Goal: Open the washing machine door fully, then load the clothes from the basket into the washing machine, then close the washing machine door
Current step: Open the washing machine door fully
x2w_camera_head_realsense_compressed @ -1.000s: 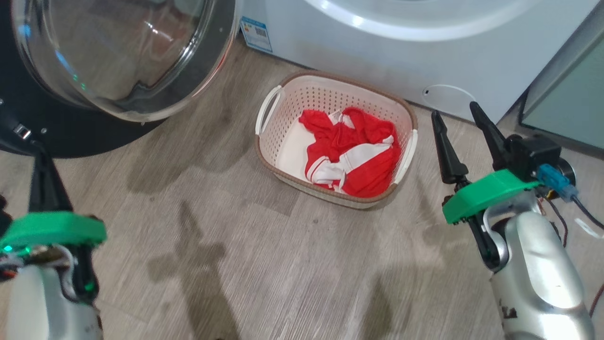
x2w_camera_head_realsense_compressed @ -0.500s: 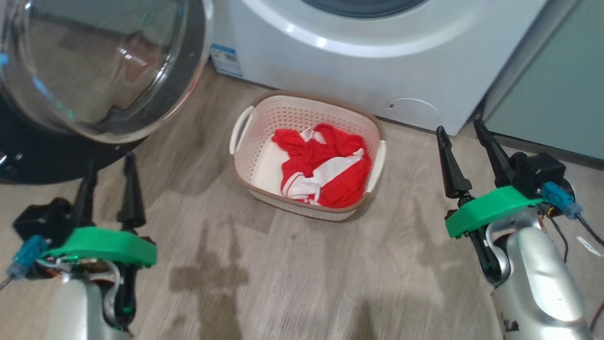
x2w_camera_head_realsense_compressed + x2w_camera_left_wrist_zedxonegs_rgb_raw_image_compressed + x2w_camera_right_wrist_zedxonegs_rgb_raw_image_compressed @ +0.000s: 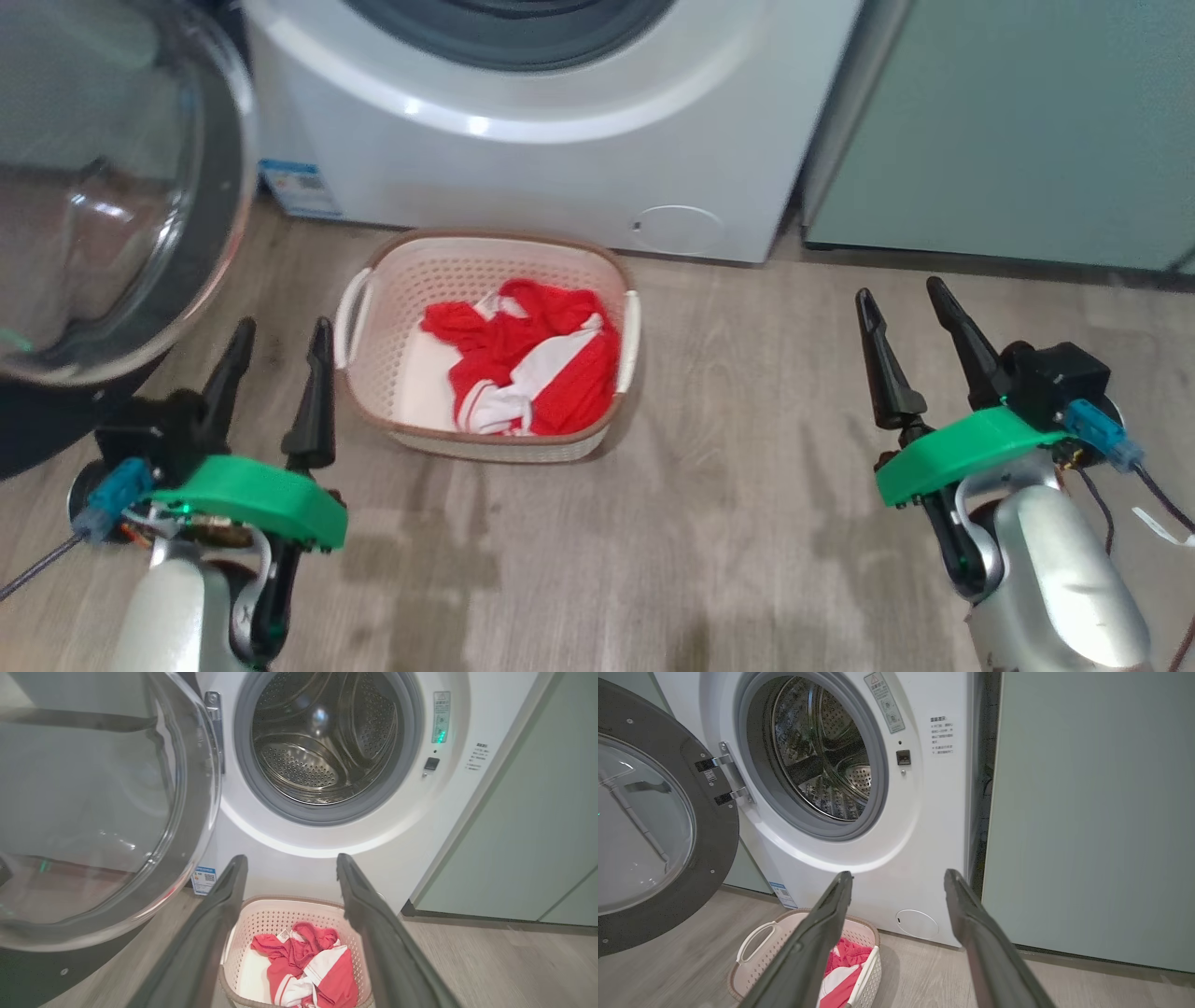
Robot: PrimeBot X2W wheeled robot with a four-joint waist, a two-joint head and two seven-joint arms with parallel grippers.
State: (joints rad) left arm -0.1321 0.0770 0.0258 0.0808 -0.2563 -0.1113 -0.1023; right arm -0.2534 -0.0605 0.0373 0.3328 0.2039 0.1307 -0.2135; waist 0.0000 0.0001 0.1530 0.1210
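So the washing machine door (image 3: 668, 826) is swung wide to the left with the drum (image 3: 322, 742) open. The clothes (image 3: 523, 364) sit heaped in the basket (image 3: 411, 280), on the floor (image 3: 747, 467) just in front of the washing machine (image 3: 560, 177). The left pincer (image 3: 285, 327) and right pincer (image 3: 898, 289) are both spread wide, nothing in them. My worry: the left one hangs just beside the basket's handle (image 3: 353, 308), so a sloppy dive could clip the rim (image 3: 485, 235) and shove the basket away. A shallow pinch might also catch one loose fold and drag the rest over the floor.
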